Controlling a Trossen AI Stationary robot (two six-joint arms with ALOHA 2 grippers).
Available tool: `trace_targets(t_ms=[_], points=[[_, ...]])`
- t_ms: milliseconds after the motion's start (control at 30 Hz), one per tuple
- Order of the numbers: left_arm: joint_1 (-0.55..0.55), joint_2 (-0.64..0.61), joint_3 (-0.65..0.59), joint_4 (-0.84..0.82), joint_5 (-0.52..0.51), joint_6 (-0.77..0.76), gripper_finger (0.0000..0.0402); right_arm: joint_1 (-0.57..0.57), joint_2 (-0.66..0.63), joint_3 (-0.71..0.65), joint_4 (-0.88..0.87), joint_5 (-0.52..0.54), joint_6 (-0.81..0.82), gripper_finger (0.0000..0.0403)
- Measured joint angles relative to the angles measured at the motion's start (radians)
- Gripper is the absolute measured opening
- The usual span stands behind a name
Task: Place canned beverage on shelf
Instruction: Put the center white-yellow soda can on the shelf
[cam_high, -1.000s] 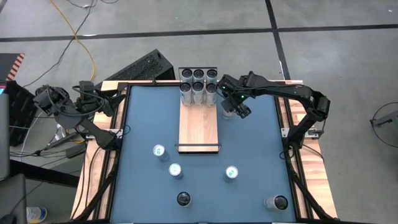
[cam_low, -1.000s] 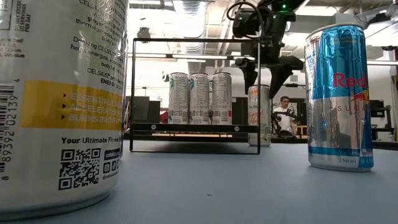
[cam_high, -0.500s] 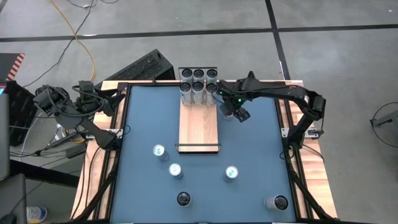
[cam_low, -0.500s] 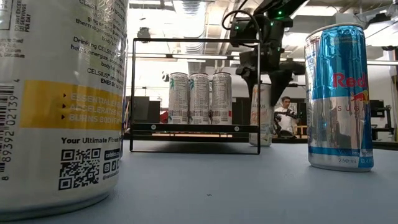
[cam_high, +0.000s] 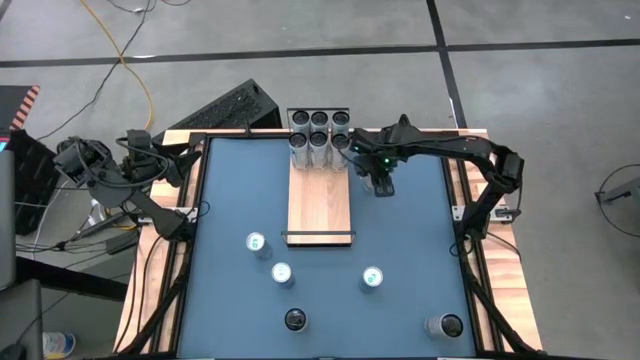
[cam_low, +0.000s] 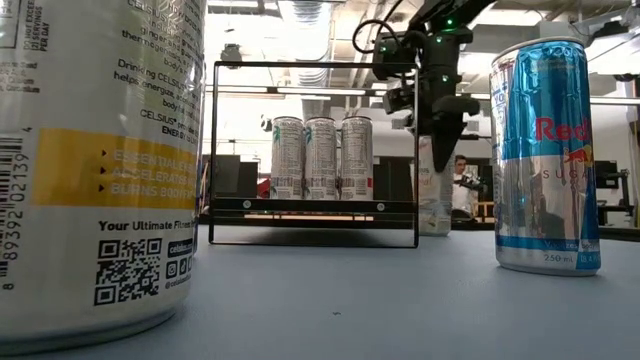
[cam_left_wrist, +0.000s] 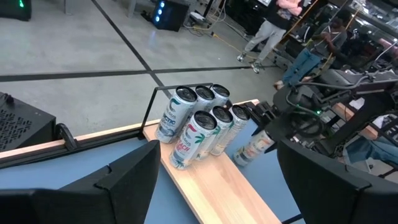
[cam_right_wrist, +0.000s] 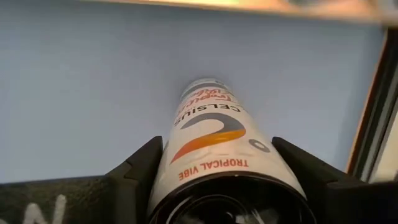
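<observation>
A white and orange Celsius can (cam_right_wrist: 211, 143) stands on the blue table just right of the shelf (cam_high: 320, 200), a light-wood board with black end rails. It also shows in the low view (cam_low: 432, 195). My right gripper (cam_high: 381, 180) is above it and shut on it. Several silver cans (cam_high: 320, 135) stand on the shelf's far end. My left gripper (cam_left_wrist: 224, 186) is open and empty at the table's far left edge. My right gripper pinches the can's upper side wall (cam_right_wrist: 174, 180) between its two fingers (cam_right_wrist: 140, 171), one on each opposite side. The fingers come from above, pointing down along the can. The can stands about upright with its bottom (cam_low: 434, 230) on the table.
Loose cans stand on the near half of the table (cam_high: 257, 243) (cam_high: 282, 273) (cam_high: 372, 278) (cam_high: 295, 319) (cam_high: 445, 325). In the low view a large Celsius can (cam_low: 90, 170) and a Red Bull can (cam_low: 545, 155) are close. The shelf's near part is bare wood.
My right gripper has come down over the can beside the shelf, and its fingers, spread wide a second ago, have shut on the can's upper part. The left arm has kept still.
</observation>
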Motion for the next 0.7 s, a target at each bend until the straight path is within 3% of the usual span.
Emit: trace_targets(t_ms=[300, 700], points=[[0.000, 0.000, 0.000, 0.000, -0.005, -0.022, 0.0309, 0.067, -0.014, 0.109, -0.167, 0.016, 0.510, 0.0239], [0.000, 0.000, 0.000, 0.001, 0.017, -0.064, 0.0309, 0.190, 0.011, 0.429, -0.280, -0.032, 0.678, 0.0239]])
